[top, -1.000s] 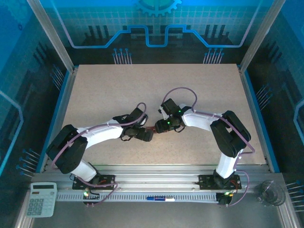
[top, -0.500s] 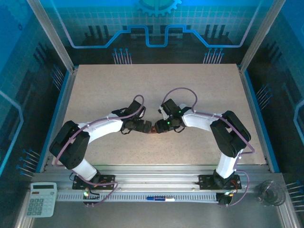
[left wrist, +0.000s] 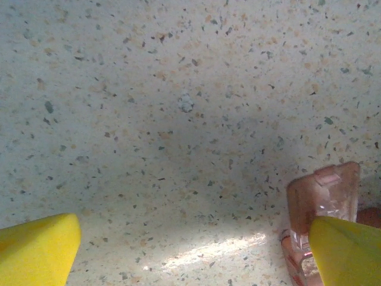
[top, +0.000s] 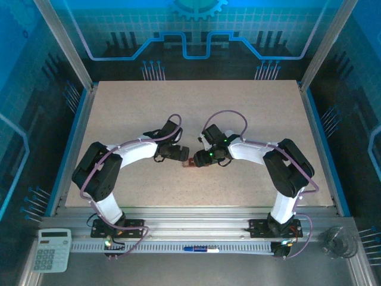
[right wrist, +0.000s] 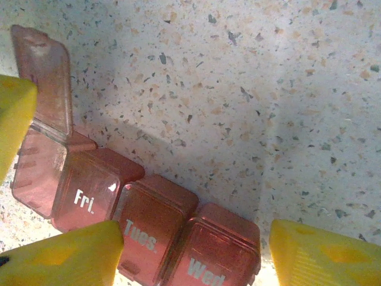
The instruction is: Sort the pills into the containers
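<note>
My left gripper (left wrist: 193, 227) gaped wide beside the containers (right wrist: 137, 208) on the bench (right wrist: 250, 83). My right gripper (right wrist: 195, 231) straddled them, half-open, clasping nothing. Closing crooked might have flipped them or snapped the raised lid (right wrist: 44, 77).

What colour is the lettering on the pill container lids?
White, on the translucent reddish-brown plastic pill containers; clearest in the right wrist view.

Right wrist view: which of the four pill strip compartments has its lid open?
The end compartment next to Fri.. Its lid is flipped back away from the row, while Fri., Tues. and Wed all have their lids shut.
</note>
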You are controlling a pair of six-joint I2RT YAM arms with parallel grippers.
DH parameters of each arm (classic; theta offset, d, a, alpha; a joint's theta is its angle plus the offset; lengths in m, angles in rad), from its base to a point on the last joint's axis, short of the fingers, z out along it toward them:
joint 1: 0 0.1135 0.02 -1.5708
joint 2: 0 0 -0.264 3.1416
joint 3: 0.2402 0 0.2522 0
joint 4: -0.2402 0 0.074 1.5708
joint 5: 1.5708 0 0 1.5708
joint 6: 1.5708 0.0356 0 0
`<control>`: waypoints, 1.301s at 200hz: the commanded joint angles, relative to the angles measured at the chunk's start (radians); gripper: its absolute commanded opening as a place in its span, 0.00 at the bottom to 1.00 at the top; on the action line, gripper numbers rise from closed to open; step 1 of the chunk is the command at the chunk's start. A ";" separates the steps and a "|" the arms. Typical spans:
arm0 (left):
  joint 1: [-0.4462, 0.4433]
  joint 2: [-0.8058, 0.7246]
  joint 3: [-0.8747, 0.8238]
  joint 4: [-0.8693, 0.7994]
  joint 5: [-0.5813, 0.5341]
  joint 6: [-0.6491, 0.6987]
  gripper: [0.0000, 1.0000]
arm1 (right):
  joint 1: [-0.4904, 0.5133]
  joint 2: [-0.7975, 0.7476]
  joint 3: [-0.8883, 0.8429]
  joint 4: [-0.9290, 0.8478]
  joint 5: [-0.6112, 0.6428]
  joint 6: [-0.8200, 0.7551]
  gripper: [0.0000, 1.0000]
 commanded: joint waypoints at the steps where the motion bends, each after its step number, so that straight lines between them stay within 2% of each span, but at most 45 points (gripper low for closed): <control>1: 0.003 0.004 0.034 0.004 0.036 0.019 0.99 | -0.010 0.029 -0.036 -0.045 0.013 0.010 0.67; 77: -0.014 -0.068 0.020 0.006 0.084 0.005 0.99 | 0.002 -0.037 -0.029 -0.065 -0.012 0.029 0.67; 122: -0.021 -0.123 0.011 0.000 0.107 -0.010 0.99 | 0.004 -0.088 -0.015 -0.090 0.004 0.023 0.81; 155: -0.021 -0.166 0.000 0.001 0.117 -0.022 0.99 | -0.004 -0.130 0.008 -0.125 0.018 0.011 0.83; 218: -0.021 -0.292 -0.061 0.037 0.099 -0.047 0.99 | -0.091 -0.281 0.108 -0.243 0.046 -0.031 0.83; 260: -0.011 -0.376 -0.135 0.092 0.041 -0.059 0.99 | -0.189 -0.285 0.190 -0.301 0.068 -0.065 0.85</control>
